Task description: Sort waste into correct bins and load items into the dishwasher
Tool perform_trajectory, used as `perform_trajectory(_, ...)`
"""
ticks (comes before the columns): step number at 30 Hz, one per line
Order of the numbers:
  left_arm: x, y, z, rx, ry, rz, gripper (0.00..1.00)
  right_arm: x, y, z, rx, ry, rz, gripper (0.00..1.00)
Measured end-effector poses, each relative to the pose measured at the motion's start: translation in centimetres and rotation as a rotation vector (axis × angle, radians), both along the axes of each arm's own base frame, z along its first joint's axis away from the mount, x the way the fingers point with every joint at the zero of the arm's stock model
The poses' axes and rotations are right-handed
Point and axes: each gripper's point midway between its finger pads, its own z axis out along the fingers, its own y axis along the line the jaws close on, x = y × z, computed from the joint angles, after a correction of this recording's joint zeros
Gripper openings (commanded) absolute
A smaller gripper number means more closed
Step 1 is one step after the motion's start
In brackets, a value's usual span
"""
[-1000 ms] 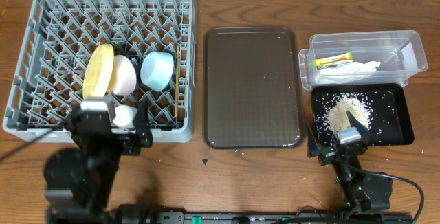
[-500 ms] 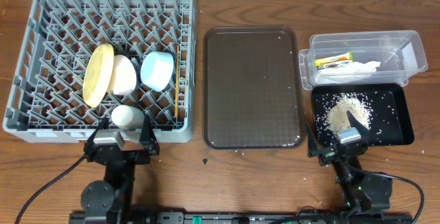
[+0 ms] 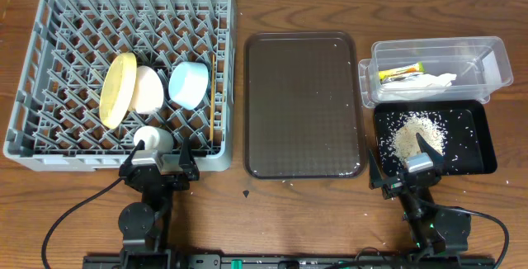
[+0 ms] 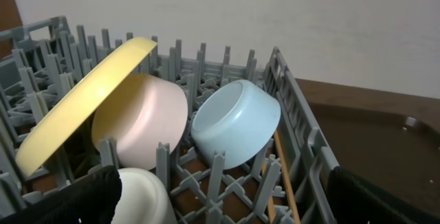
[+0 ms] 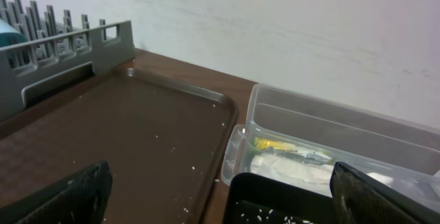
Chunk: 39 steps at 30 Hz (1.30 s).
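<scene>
1. Left of the brown serving tray [image 3: 304, 104], the grey dish rack [image 3: 49, 63] holds the yellow plate [image 3: 118, 90], white bowl [image 3: 149, 89], light blue bowl [image 3: 189, 85], pale cup [image 3: 153, 139] and chopsticks [image 3: 215, 96].
2. Right of that tray, we see the snack wrapper [image 3: 401, 73] and napkin [image 3: 429, 81] in the clear tub [image 3: 487, 54], and rice scraps [image 3: 417, 133] in the black tray [image 3: 483, 153].
3. The left fingers [image 4: 62, 196] at the front of the dish rack and right fingers [image 5: 62, 196] over the black tray stand apart, holding nothing.
</scene>
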Motion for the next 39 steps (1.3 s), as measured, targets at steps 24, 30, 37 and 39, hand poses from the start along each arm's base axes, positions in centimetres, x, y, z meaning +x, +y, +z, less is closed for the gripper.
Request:
perform_trajectory(24,-0.04,0.10,-0.24,0.000,0.012,0.006,0.96,0.00,0.01,0.00,0.000,0.000,0.000,0.99)
perform_trajectory(30,-0.04,0.10,-0.24,0.000,0.012,0.006,0.96,0.00,0.00,0.00,0.000,0.000,0.000,0.99)
perform_trajectory(37,-0.04,0.10,-0.25,0.000,0.013,0.006,0.96,0.00,0.00,0.00,0.000,0.000,0.000,0.99)
perform_trajectory(39,-0.04,0.11,-0.25,0.000,0.013,0.006,0.96,0.00,0.00,0.00,0.000,0.000,0.000,0.99)
